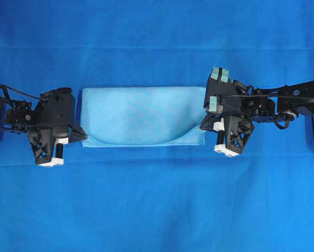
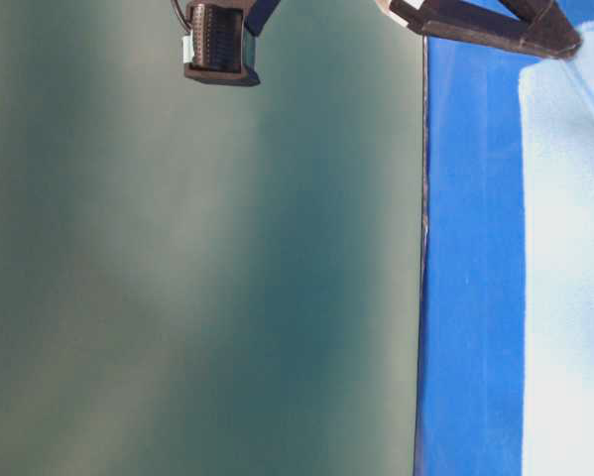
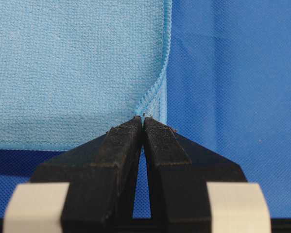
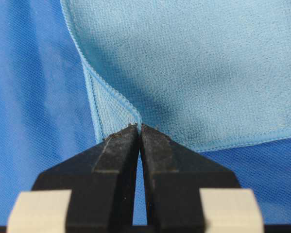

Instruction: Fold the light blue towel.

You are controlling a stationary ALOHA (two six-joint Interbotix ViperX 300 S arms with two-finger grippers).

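We see light blue towel [image 1: 141, 115] folded, long axis left-right across royal-blue table cloth [image 1: 157, 205]. Left gripper [image 3: 143, 120] jaws clenched on towel's left hem; right gripper [image 4: 138, 127] jaws clenched on its right hem.

The left arm reaches in level from the left edge of the overhead view, and its left gripper [image 1: 82, 133] sits at the lower left corner of the light blue towel [image 1: 141, 115]. In the left wrist view the two black fingers [image 3: 118, 145] are pressed together, pinching the towel's hem at their tips. The right arm comes in level from the right edge, its wrist section lying over the blue cloth just right of the towel's right end. The right gripper [image 1: 204, 126] is at the towel's lower right corner; in the right wrist view its fingers [image 4: 117, 150] are likewise pressed together on the stitched corner.
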